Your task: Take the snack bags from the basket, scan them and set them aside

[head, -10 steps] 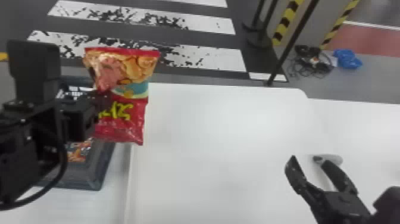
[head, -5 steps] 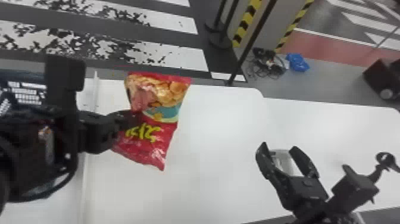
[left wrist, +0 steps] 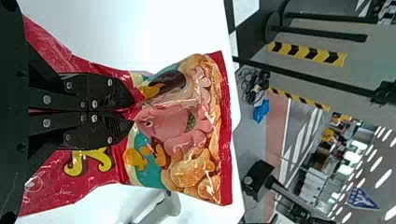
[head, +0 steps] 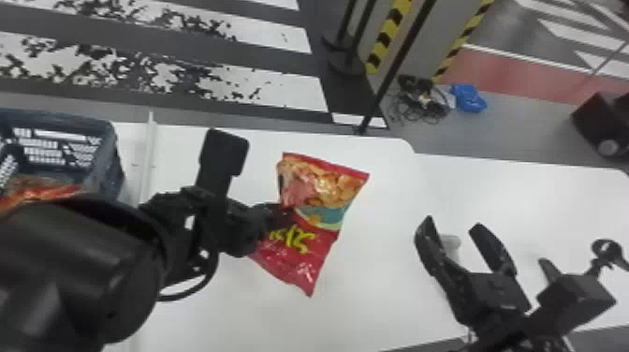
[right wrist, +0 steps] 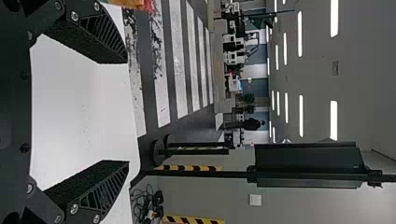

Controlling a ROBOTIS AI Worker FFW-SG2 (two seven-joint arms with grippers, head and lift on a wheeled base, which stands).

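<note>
From my position, basket [head: 105, 159] is cut off at head view's L edge, near side hid. by L arm [head: 84, 276], as is part of red-orange pkg. [head: 47, 191] inside; L gripper [head: 283, 213] covers part of snack bag [head: 323, 187]; R gripper [head: 451, 222] part. obscures grey obj. [head: 452, 244], type unclear.

Floor [head: 524, 126]: grey, with white stripes [head: 290, 89] (their paint badly worn in patches) and a red band [head: 515, 70]. Posts [head: 401, 56]: black, slender. Tape [head: 388, 37]: yellow and black, two strips. Cables [head: 416, 107]: one dark tangle, on the floor; just beside it, a blue bundle [head: 468, 97]. Box [head: 599, 121]: black, at the head view's right edge. Pennant [left wrist: 362, 198]: blue and white. Ceiling lights [right wrist: 300, 35]: long, white, in rows.
</note>
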